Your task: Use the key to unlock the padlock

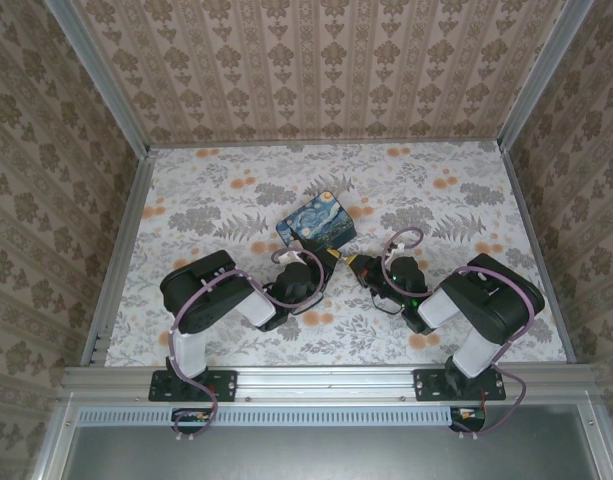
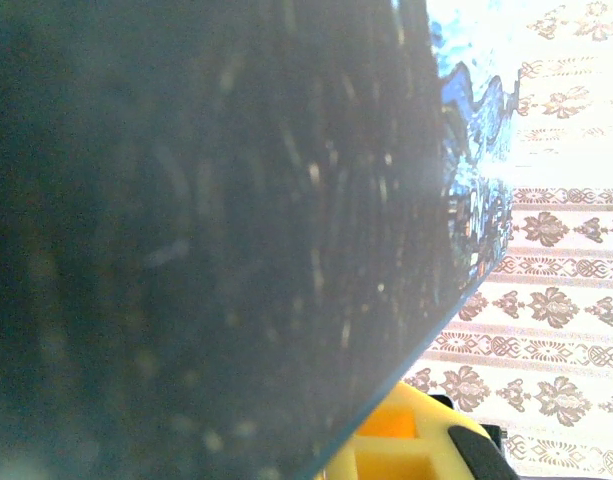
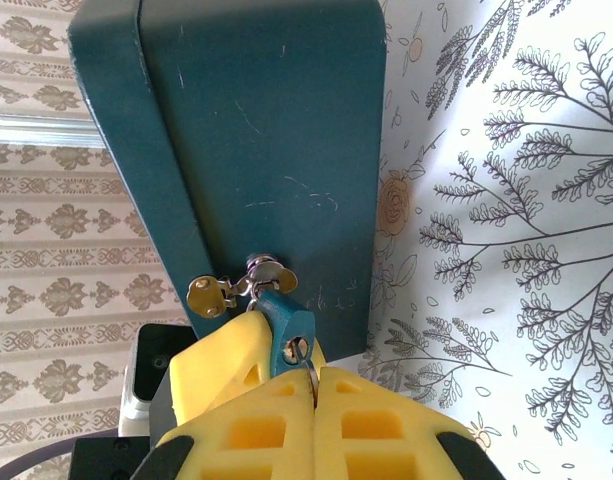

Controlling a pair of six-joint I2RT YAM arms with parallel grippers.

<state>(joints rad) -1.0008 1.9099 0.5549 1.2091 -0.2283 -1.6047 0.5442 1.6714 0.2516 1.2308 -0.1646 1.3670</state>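
Observation:
The blue swirl-painted box (image 1: 317, 223) rests tilted mid-table, with both grippers at its near corner. In the right wrist view its dark teal front side faces me. The small bluish padlock (image 3: 284, 318) hangs from a brass hasp (image 3: 208, 296) on the box. The slim key (image 3: 306, 358) sits in the padlock's keyhole. My right gripper (image 3: 314, 375) is shut on the key. A yellow finger (image 3: 221, 360) of my left gripper (image 1: 329, 257) lies against the padlock's left side. In the left wrist view the box (image 2: 236, 230) hides one finger; the other finger (image 2: 416, 440) shows beside it.
The table is covered in a floral cloth (image 1: 456, 200) and enclosed by patterned walls (image 1: 326, 70) on three sides. Open cloth lies behind and on both sides of the box. An aluminium rail (image 1: 326, 380) runs along the near edge.

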